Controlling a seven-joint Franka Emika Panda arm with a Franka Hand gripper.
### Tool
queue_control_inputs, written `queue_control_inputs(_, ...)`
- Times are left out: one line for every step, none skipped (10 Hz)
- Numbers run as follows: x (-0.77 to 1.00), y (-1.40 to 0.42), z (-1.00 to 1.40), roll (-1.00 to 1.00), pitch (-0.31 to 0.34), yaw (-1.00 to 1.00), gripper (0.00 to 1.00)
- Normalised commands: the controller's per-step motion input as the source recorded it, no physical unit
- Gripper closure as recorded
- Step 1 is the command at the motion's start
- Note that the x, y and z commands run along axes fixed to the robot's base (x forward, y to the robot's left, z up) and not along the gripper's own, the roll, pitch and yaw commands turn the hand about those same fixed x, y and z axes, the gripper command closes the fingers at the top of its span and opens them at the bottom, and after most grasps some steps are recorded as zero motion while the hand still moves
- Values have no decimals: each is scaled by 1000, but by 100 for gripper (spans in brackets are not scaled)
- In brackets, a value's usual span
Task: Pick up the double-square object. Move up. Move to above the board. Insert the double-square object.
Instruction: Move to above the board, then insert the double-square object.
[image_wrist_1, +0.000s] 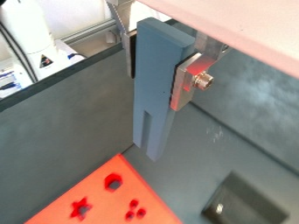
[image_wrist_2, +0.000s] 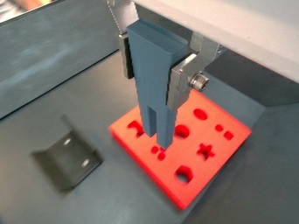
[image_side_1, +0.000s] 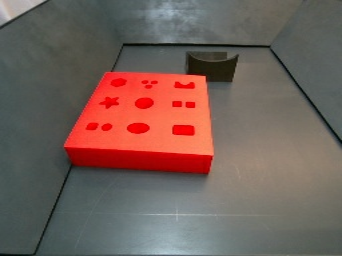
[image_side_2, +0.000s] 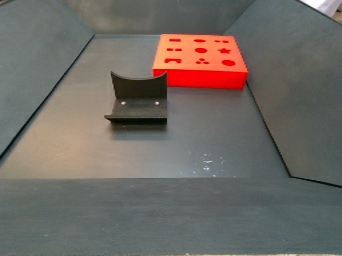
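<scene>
The tool (image_wrist_2: 162, 70) is clamped on the double-square object (image_wrist_2: 158, 83), held upright with its prongs pointing down. Below lies the board (image_wrist_2: 187, 140), prongs seemingly over its edge near the cluster of small round holes. The fixture (image_wrist_2: 68, 157) sits at eight o'clock.

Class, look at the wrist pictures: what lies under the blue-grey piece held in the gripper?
The piece, clamped in the gripper, hangs above the red board in a wrist view. Circle, star and square holes show; the piece hides part of the board's face.
</scene>
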Motion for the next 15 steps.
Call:
queue_control_inputs(310, -1000, 60, -21, 160, -50, 100)
queue_control_inputs(315, -1000, 63, -9, 148, -31, 100)
queue_control_inputs(332, -1000, 66, -18, 135, -13, 100)
queue_control_inputs(342, -1000, 73, -6, 127, -6, 100)
queue_control_inputs(361, -1000, 81, 1, 137, 6, 100)
queue_control_inputs(364, -947, 83, -4, 138, 5, 100)
queue_control_inputs(253, -566, 60, 13, 143, 9, 100)
queue_control_inputs(175, -334, 45, 20, 126, 10, 100)
queue_control_inputs(98, -177, 32, 26, 86, 11, 100)
queue_control_inputs(54, 34, -400, 414, 0, 37, 100)
queue_control_inputs(94, 0, -289, 500, 0, 14, 100)
queue_control_inputs(111, 0, -249, 500, 0, 29, 100)
queue_control_inputs(151, 0, -394, 459, 0, 0, 100)
queue_control_inputs(269, 0, -566, 316, 0, 0, 100)
queue_control_inputs(334, 0, -560, 247, 0, -34, 100)
